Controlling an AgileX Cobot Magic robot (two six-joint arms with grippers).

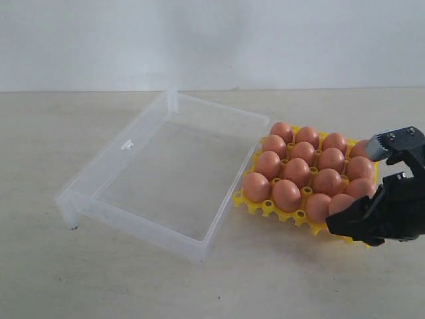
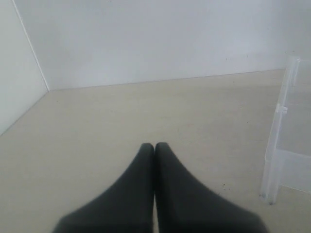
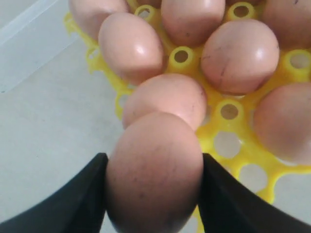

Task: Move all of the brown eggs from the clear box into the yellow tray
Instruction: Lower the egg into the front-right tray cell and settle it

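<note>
The yellow tray lies right of the clear box, and brown eggs fill several of its cells. No egg shows inside the box. My right gripper is at the tray's near right corner, shut on one brown egg that its black fingers pinch from both sides, just over the tray's front edge. More eggs sit in the cells beyond. My left gripper is shut with nothing between its fingers, above bare table, with a corner of the clear box to one side. It is out of the exterior view.
The pale table runs back to a white wall. In the left wrist view a second wall meets the back wall at a corner.
</note>
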